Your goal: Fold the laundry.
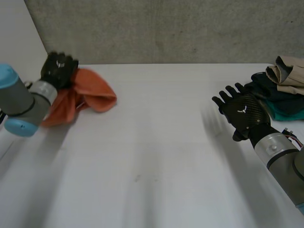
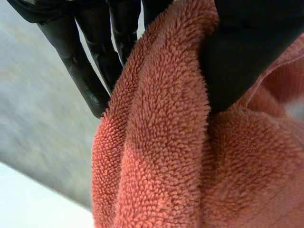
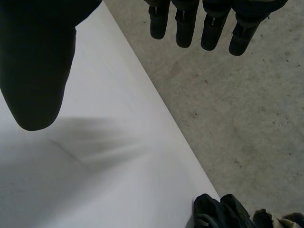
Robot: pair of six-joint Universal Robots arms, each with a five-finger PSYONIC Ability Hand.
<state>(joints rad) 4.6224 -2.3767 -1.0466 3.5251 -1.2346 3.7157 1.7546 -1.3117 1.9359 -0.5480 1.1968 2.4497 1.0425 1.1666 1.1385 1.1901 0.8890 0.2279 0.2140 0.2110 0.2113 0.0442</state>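
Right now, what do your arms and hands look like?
The left hand and right hand are black, each with a small white emblem on its back; the right shows a woven, carbon-like texture. Silver wrist cuffs join them to grey tubular arms. The left arm carries light-blue caps.

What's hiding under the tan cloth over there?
A dark cloth lies under the tan cloth, and a teal cloth sits lowest. Anything tucked deeper between them is covered, so I cannot tell.
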